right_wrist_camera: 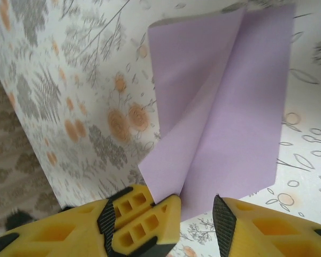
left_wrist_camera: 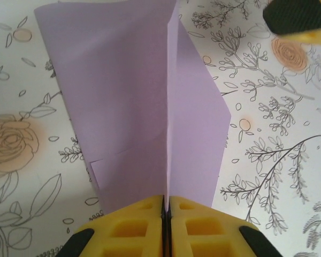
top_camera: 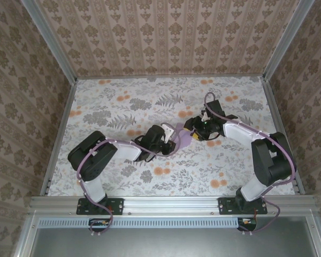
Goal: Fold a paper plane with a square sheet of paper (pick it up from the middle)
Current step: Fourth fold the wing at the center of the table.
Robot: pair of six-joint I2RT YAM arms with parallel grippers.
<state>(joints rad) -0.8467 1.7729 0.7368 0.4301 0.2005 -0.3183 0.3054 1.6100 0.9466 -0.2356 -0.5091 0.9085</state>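
Seen from above, a table (top_camera: 123,107) is covered edge to edge by a floral tablecloth (top_camera: 112,176) in grey, white and orange. It sits in a booth of brown damask-papered walls (top_camera: 166,37). Aluminium posts stand at the corners, and a rail (top_camera: 171,202) along the near edge carries both arm bases. The two arms reach inward and meet at the middle of the table. There the lilac sheet of paper (top_camera: 184,135) lies between the left tool (top_camera: 171,135) and the right tool (top_camera: 198,130). From this height the paper is a small patch, and I cannot tell how either tool stands.

The left wrist view gives the detail. The sheet (left_wrist_camera: 128,96) is creased down its centre, and the fold stands up as a ridge with both halves sloping to the tablecloth (left_wrist_camera: 278,160). The left tool (left_wrist_camera: 166,206) is clenched on the near end of that ridge, its yellow pads pressed together with the paper between them. A yellow-and-black finger (left_wrist_camera: 298,16) of the right tool sits at the far right corner, apart from the paper.

The right wrist view takes the sheet (right_wrist_camera: 224,107) from the same end, with the crease running away and one half lifted off the cloth. The right tool (right_wrist_camera: 195,209) is released, its fingers standing apart with the paper's near edge just ahead of the gap. Whether the left pad touches the paper's corner cannot be told. Wallpaper (right_wrist_camera: 10,144) shows past the table's edge at the left.
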